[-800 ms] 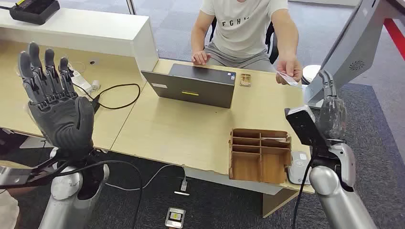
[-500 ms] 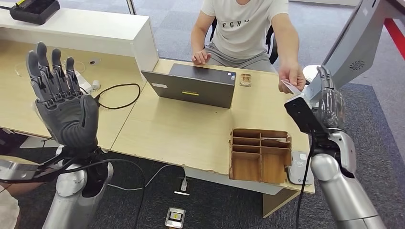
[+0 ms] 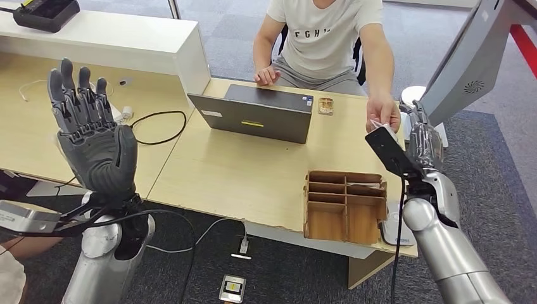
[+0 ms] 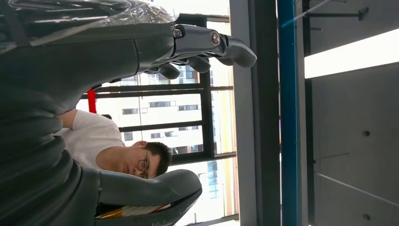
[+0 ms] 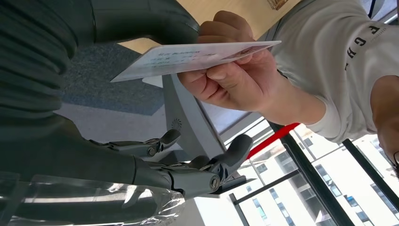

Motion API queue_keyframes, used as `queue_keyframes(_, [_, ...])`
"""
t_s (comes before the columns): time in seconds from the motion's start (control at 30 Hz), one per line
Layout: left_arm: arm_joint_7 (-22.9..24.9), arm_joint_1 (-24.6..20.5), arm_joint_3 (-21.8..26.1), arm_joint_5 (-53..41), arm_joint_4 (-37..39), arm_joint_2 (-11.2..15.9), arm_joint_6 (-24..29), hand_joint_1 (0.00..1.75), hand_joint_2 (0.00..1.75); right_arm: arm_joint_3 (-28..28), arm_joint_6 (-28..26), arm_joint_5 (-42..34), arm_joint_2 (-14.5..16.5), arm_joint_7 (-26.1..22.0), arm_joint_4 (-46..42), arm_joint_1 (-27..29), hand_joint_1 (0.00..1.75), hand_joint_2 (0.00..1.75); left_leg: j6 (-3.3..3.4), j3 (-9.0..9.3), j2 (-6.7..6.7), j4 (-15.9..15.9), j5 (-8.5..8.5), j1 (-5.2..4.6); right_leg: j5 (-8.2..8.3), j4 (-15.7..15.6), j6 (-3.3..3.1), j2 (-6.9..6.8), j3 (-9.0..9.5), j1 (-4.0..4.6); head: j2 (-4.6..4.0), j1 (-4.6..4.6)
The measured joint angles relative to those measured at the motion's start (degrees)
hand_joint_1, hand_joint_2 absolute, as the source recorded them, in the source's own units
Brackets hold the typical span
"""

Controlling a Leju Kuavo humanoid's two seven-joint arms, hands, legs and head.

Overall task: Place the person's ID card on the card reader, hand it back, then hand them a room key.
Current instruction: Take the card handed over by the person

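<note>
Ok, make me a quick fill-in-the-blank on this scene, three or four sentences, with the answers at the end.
1. The ID card is held by the ____.
2. The left hand is raised with fingers apart, holding ____.
3. The right hand reaches toward the card with its fingers ____.
4. On the desk, the wooden organizer lies nearer the robot's ____ arm.

Answers: person; nothing; closing; right

Pale matt wood desk (image 3: 240, 171); glossy plastic ID card (image 5: 193, 57)
</note>
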Motion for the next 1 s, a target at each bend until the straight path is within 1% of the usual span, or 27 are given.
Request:
queue_keyframes(0.37, [-0.1,-0.2,0.1,-0.1,0.6,-0.4,-0.9,0.0,1.75,0.3,-0.4,0.0,0.2,0.0,2.4,-0.1,1.75,1.75,0.0,0.01,0.0,0.0,0.0,0.0,0.0,0.0,0.0,0.0,0.0,0.0,0.0,0.0])
queue_keyframes(1.0, [-0.1,-0.2,0.3,-0.4,0.8,-0.5,-0.5,0.0,1.75,0.7,-0.4,0.0,0.3,-1.0,2.3,0.4,1.75,1.75,0.0,0.03,0.01,0.0,0.0,0.0,0.0,0.0,0.0,0.0,0.0,0.0,0.0,0.0])
